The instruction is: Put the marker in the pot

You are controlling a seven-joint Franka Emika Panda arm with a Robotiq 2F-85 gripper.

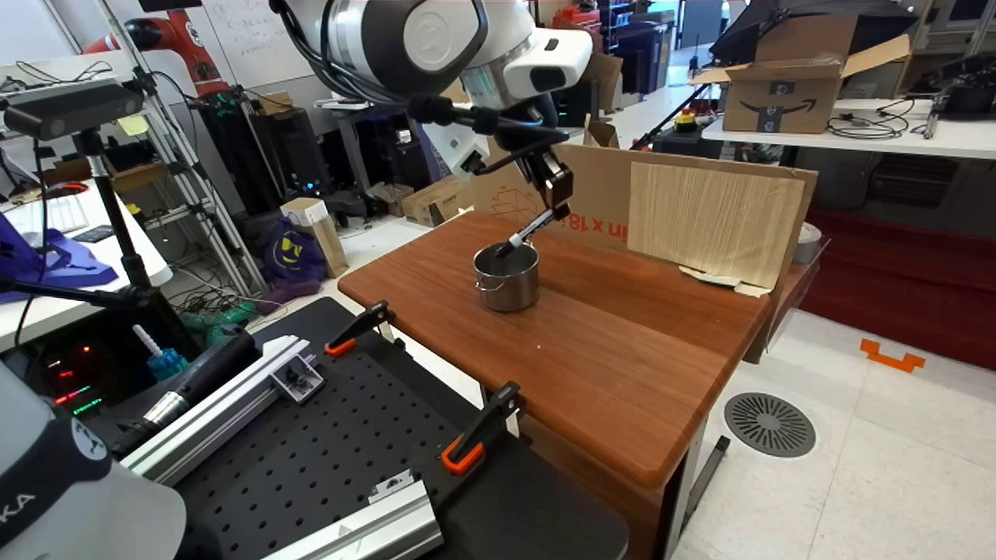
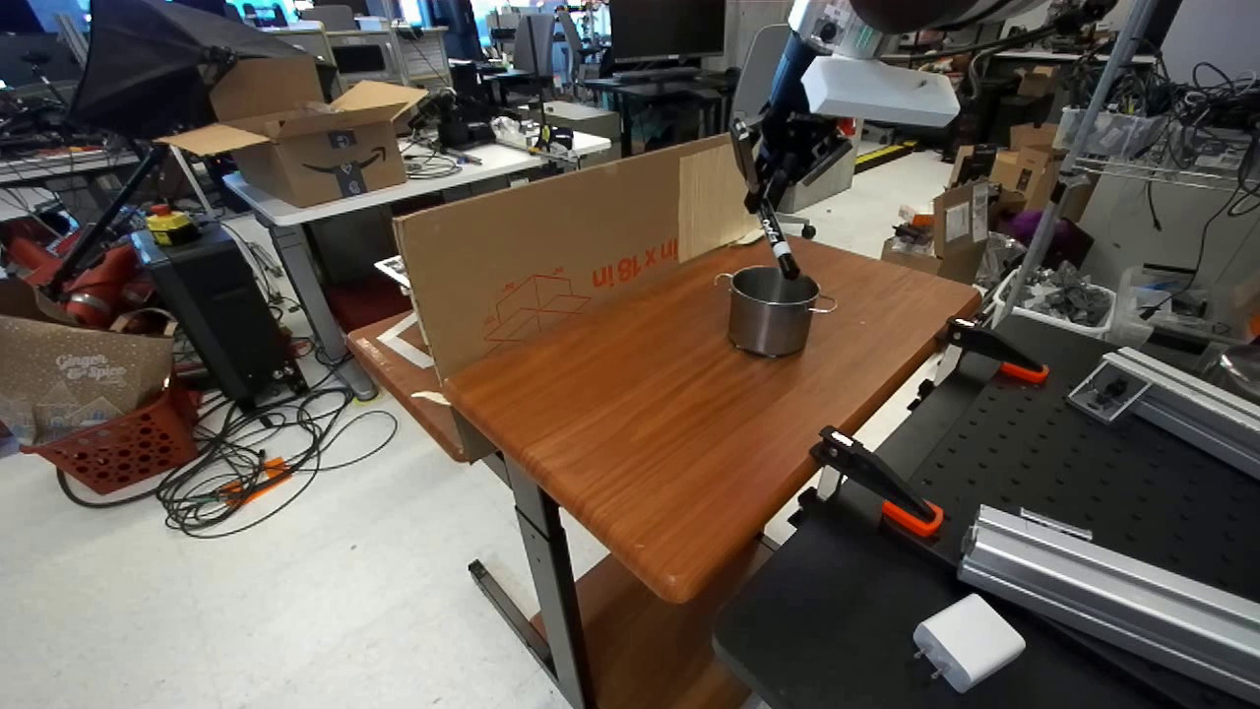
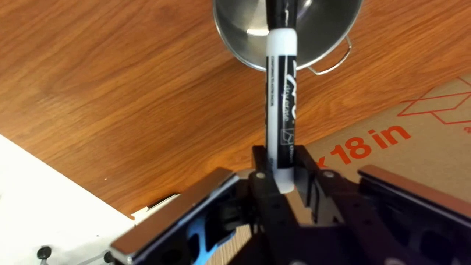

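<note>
Evidently, the end effector [image 3: 281, 162] pinches the marker [image 3: 281, 110] by its tail, presumably so the free length can lead into the pot [image 1: 516, 294], open-topped on the counter [image 1: 599, 362]. In an exterior view the marker slants down and left from the grip, its dark end [image 1: 505, 250] at the pot's mouth; whether inside, unclear.

In your wrist view, the top edge cuts off the metal pot [image 3: 241, 38] and the black end of the dry-erase marker [image 3: 281, 110], while your pincer [image 3: 281, 156] is blurred toward the bottom.
</note>
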